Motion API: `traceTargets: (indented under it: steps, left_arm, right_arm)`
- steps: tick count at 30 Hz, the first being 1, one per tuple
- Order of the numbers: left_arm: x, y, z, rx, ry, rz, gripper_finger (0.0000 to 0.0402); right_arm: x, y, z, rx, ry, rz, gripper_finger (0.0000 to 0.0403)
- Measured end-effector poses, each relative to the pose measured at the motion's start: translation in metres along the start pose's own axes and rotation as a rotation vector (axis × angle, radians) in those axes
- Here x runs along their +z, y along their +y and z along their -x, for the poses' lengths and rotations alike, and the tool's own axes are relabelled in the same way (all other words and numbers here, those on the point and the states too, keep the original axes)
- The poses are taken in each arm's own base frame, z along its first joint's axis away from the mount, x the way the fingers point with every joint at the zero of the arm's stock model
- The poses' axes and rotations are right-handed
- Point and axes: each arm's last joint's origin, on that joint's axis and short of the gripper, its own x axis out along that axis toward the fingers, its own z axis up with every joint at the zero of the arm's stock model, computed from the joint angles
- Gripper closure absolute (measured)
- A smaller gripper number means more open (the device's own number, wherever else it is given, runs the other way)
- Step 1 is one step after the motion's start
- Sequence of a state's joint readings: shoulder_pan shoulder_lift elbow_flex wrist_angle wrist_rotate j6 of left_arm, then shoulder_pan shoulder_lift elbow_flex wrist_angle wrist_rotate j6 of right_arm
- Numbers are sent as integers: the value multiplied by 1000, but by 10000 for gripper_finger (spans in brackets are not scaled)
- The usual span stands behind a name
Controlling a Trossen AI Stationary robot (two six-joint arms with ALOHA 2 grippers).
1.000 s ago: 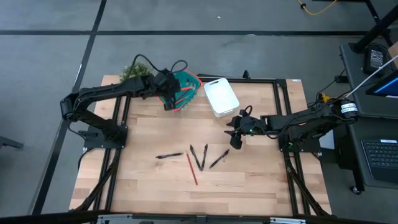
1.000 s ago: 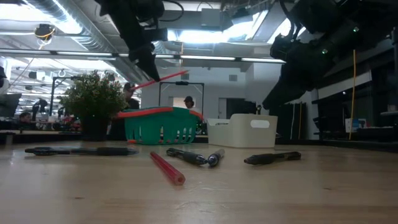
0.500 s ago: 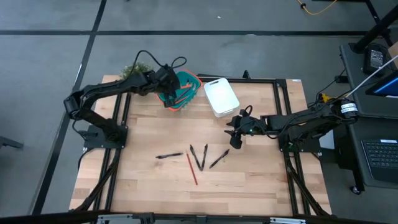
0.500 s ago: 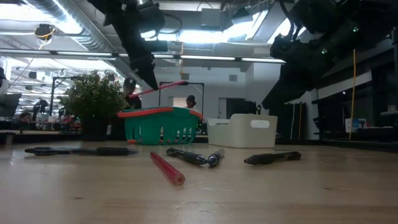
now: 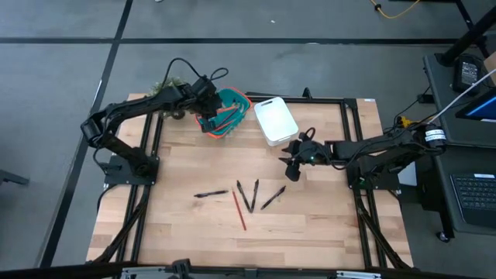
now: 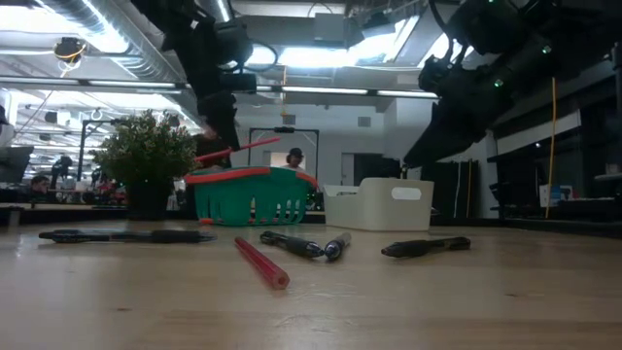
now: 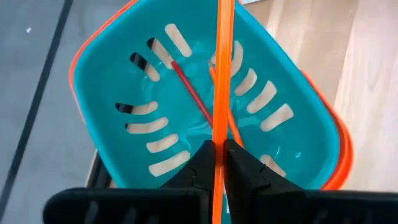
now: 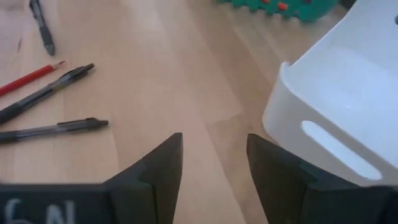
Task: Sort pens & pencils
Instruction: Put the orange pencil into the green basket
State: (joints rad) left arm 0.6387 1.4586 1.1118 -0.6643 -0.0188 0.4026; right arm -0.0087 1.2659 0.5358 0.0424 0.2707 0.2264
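My left gripper (image 7: 219, 155) hangs over the teal basket (image 7: 124, 81) with the orange rim at the table's far side, shut on an orange pencil (image 7: 222, 74). Two more pencils, one red (image 7: 189, 90) and one orange (image 7: 231, 127), lie inside the basket. Several black pens (image 5: 254, 194) and one red pencil (image 5: 239, 211) lie flat on the wood in the middle. My right gripper (image 8: 214, 162) hovers open above the table beside the white bin (image 8: 336, 106), with nothing between its fingers. My left gripper pinches the orange pencil's shaft (image 7: 219, 146) between its two fingers (image 7: 202, 165), which slant down from above. The long free part sticks out past the fingertips over the basket's hollow. In the low view the pencil (image 6: 238, 149) is almost level, just above the rim and clear of it.
A potted plant (image 6: 146, 160) stands at the far left corner next to the basket (image 5: 232, 105). The white bin (image 5: 275, 120) sits to the basket's right. Bare wood lies toward the near edge, below the pens. People show in the room behind.
My left gripper has moved toward the far edge and sunk over the basket, still shut on the orange pencil. The pencil has come down with it and now lies lower and flatter, close above the basket's rim.
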Motion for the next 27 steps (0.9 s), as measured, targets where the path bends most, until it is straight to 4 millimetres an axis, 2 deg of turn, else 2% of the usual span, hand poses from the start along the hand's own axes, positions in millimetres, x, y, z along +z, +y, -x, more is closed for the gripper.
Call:
traceTargets:
  steps: [7,17,22,27]
  left_arm:
    - [2,4,-12,-32,40,9,386]
    - [37,22,-28,-86,182,-3,386]
    - [42,25,-39,-121,261,-2,386]
    - [41,25,-45,-161,261,8,386]
  right_arm:
    - [3,-8,-2,-25,-13,-8,223]
    - [4,-10,-3,-12,-15,14,223]
    - [4,-10,-3,2,-9,15,223]
    - [3,-10,-3,1,-3,16,223]
